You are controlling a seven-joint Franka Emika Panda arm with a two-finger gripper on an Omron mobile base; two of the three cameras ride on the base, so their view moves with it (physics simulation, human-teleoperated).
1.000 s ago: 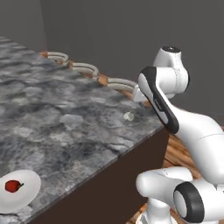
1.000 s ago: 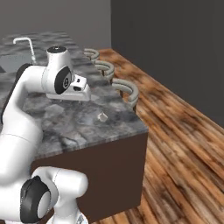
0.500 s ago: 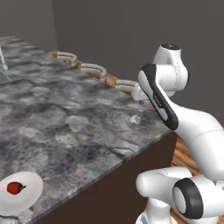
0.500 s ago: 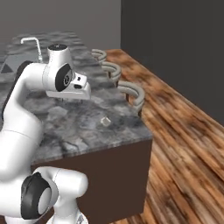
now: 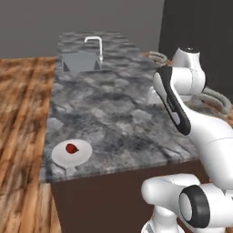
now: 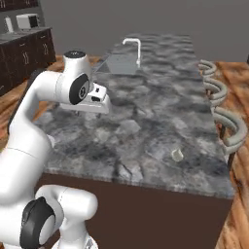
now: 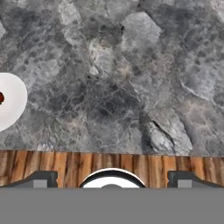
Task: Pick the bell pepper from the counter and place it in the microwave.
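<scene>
The bell pepper (image 5: 70, 148) is a tiny red lump on a white plate (image 5: 82, 156) near the front left corner of the grey stone counter (image 5: 109, 109). In the hand view the plate (image 7: 11, 103) lies at the left edge, with a sliver of the bell pepper (image 7: 1, 98) on it. My gripper (image 7: 112, 180) hovers open over bare stone and the counter's front edge, well to the right of the plate, with nothing between its fingers. My hand (image 6: 95, 99) hangs above the counter's near left part. The microwave is on the dark cabinets.
A steel sink (image 5: 79, 61) with a white faucet (image 5: 94, 44) sits at the counter's far end. Curved grey stool backs (image 6: 220, 92) line the right side. A small pale object (image 6: 176, 154) lies near the front right. Dark cabinets (image 6: 29, 46) carry a small boxy appliance (image 6: 26, 20).
The whole picture has swung round, so the base has moved: the counter now runs away from me, with the sink ahead. The arm keeps its pose.
</scene>
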